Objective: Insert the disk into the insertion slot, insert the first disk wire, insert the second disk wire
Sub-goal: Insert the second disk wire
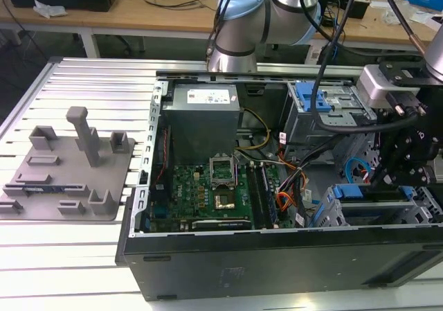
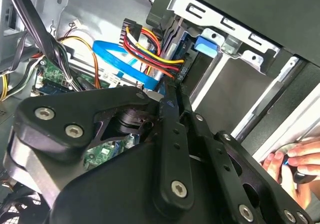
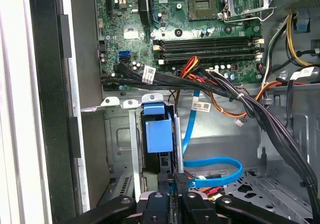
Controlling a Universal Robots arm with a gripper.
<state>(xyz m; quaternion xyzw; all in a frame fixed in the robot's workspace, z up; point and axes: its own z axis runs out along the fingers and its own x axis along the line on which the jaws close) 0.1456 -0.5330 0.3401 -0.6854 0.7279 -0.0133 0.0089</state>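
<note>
Low centre of the first wrist view, gripper point(image 3: 176, 181) pinches black connector point(image 3: 180, 177); misalignment at disk point(image 3: 158, 134) risks jamming.

You can read no text, number or sign here. Print shows in a few places, but none of it resolves into characters.

- In the exterior view, the grey power supply point(image 1: 202, 120) sits at the ten o'clock end of the open case. It carries a pale label point(image 1: 208, 98) on its top face, and the lines on it are unreadable.
- In the first wrist view, a white tag point(image 3: 148, 75) wraps the black cable bundle point(image 3: 225, 92). A second white tag point(image 3: 201, 106) hangs at about four o'clock from the first. Both bear dark marks you cannot make out.
- The white markings on the green motherboard point(image 3: 170, 32) are too fine to read.
</note>
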